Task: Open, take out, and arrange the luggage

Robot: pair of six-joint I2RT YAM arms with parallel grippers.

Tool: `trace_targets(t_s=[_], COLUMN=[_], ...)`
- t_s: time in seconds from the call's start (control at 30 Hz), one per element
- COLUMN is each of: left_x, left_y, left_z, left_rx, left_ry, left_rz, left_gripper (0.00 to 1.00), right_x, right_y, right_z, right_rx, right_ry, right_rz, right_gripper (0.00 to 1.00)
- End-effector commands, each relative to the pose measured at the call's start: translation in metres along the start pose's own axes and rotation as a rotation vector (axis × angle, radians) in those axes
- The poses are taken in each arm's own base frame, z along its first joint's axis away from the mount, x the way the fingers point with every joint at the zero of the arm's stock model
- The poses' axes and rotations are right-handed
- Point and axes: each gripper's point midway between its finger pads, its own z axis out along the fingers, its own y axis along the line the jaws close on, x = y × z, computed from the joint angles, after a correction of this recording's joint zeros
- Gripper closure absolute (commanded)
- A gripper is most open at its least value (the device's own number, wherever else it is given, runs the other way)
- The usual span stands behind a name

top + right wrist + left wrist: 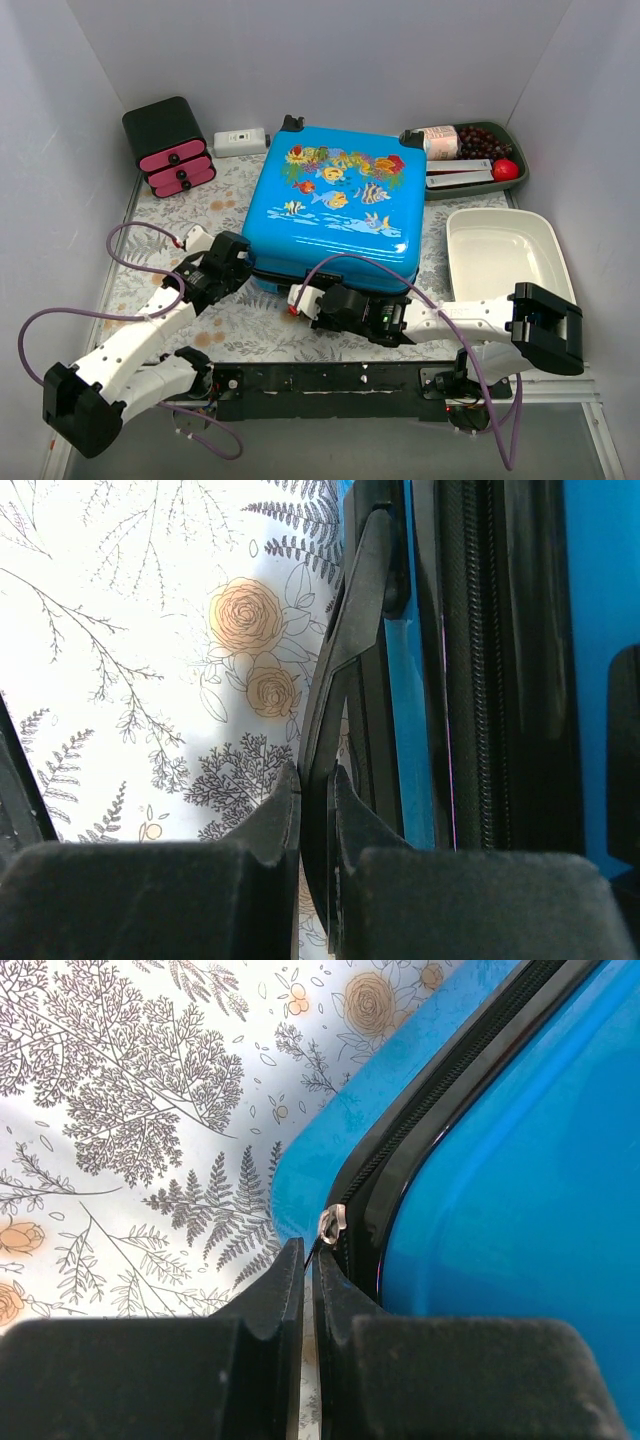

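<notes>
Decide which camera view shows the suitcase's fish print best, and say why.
The top external view: the luggage lies whole under it, fish print facing up. The left wrist view shows only a blue corner and zipper trim; the right wrist view, zipper trim and a blue strip. Neither shows any print.

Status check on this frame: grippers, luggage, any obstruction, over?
Left gripper shut at the zipper slider. Right gripper shut on black carry handle. Luggage closed, lying flat. Nothing on its lid.
</notes>
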Motion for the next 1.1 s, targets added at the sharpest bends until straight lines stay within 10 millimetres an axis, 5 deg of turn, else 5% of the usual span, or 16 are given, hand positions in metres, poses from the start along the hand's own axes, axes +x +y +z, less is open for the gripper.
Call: trace_targets(t_s=[0.0, 0.33, 0.47, 0.57, 0.7, 1.07], left_x=[-0.079, -0.104, -0.118, -0.122, -0.116, -0.127], left_y=[0.008, 0.031, -0.020, -0.062, -0.077, -0.106], left_z=[0.008, 0.037, 0.032, -0.001, -0.012, 0.015], left_rx=[-0.048, -0.144, 0.196, 0.514, 0.627, 0.630], left_ry=[-0.323, -0.412, -0.505, -0.609, -0.642, -0.644], left_rz=[-0.051, -0.145, -0.024, 0.164, 0.320, 0.596], left_gripper=[1.00, 1.00, 1.00, 1.00, 1.00, 1.00], right_x=[0.070, 0.057, 0.057, 0.058, 0.058, 0.058], right_y=[0.068, 0.038, 0.038, 0.040, 0.045, 0.072], right_z=[-0.028, -0.033, -0.034, -0.032, -0.032, -0.032], right_rx=[-0.247, -0.103, -0.118, -0.135, -0.167, -0.335], right_ry=[0.233, 0.289, 0.300, 0.304, 0.294, 0.293], right_rz=[0.039, 0.067, 0.071, 0.059, 0.048, 0.031], right_gripper=[0.99, 0.99, 0.99, 0.99, 0.99, 0.99])
